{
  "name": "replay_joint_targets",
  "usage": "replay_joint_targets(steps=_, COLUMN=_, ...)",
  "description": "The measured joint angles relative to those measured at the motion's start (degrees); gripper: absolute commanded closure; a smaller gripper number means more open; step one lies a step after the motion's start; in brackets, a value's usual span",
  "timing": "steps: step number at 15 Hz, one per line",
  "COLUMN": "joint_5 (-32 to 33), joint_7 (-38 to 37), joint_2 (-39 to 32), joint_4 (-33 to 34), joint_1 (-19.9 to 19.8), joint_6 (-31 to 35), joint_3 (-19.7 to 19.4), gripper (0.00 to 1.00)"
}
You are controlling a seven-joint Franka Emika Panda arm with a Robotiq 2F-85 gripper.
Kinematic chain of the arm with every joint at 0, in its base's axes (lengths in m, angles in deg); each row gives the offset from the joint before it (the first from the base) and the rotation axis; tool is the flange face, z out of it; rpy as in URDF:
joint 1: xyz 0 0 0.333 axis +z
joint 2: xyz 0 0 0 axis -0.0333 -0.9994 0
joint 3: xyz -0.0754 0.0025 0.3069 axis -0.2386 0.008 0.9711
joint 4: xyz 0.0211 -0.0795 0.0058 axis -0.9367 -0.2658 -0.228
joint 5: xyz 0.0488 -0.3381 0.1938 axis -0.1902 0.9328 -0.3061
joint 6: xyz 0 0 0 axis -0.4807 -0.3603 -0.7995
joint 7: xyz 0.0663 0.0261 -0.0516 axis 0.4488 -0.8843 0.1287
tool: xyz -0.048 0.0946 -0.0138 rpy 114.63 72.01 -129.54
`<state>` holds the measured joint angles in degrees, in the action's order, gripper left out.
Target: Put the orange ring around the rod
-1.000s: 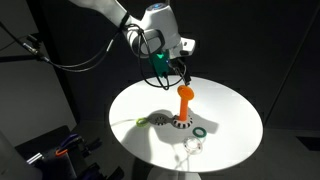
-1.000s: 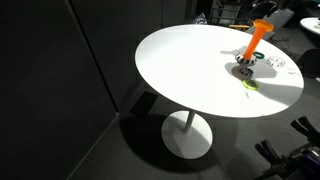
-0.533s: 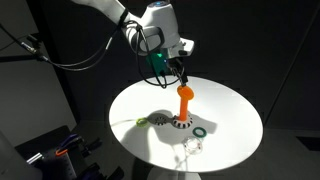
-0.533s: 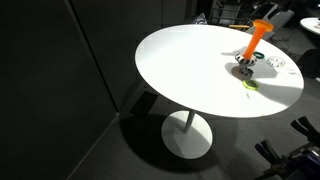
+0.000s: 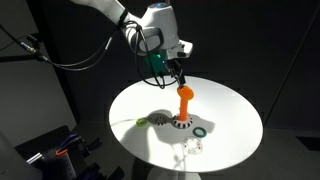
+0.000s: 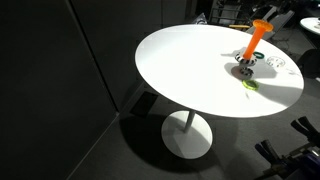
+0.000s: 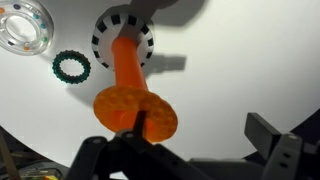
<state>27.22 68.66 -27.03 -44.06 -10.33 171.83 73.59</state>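
Observation:
The rod (image 7: 128, 68) is a bright orange peg on a round black-and-white base (image 7: 124, 32); it shows in both exterior views (image 5: 182, 105) (image 6: 255, 42). The orange ring (image 7: 135, 110) sits at the rod's upper end, seen as a wider orange top (image 6: 262, 26). In the wrist view my gripper (image 7: 205, 132) is open. One finger lies across the ring's near face and the other stands far off to the right. In an exterior view the gripper (image 5: 179, 72) hangs just above the rod's top.
A dark green ring (image 7: 71, 67) (image 5: 200, 131) lies on the round white table (image 5: 230, 110) beside the rod's base. A pale clear ring (image 7: 22, 28) (image 5: 192, 148) lies near the table's edge. A small yellow-green piece (image 5: 143, 121) (image 6: 248, 85) lies close by.

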Motion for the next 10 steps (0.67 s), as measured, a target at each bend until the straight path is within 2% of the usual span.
replay_joint_targets(steps=10, joint_5=-1.4, joint_7=2.06, joint_2=-0.25, joint_4=0.0, joint_1=0.26, joint_6=-2.08, joint_3=-0.34, gripper=0.0)
